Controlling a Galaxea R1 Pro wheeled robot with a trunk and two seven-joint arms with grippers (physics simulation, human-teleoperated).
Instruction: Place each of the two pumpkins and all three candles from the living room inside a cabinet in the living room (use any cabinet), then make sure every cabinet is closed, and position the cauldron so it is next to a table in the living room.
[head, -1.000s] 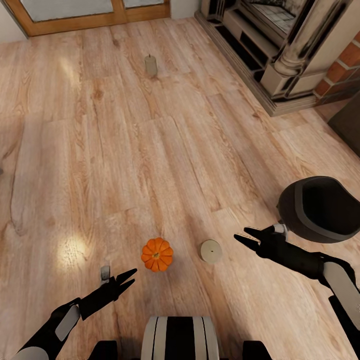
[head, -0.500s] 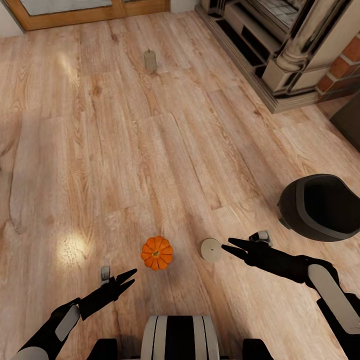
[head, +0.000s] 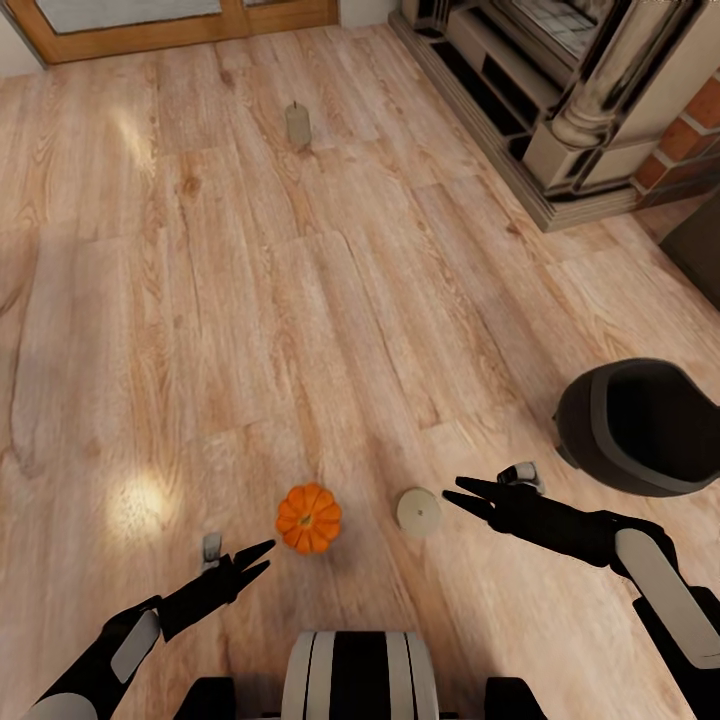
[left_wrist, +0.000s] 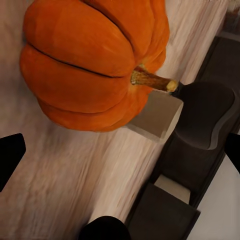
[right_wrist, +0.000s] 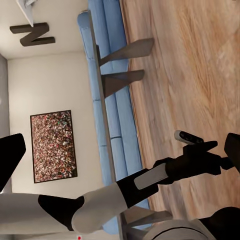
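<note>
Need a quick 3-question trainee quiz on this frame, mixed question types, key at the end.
1. True or false: the left gripper is shut on the pumpkin.
2. Which lies between the pumpkin and the right gripper? A) the near candle B) the cauldron C) the fireplace
3. Fill in: the far candle stands ____ on the floor.

Key: 1 false, it is open and short of the pumpkin. 2 A. 3 upright.
</note>
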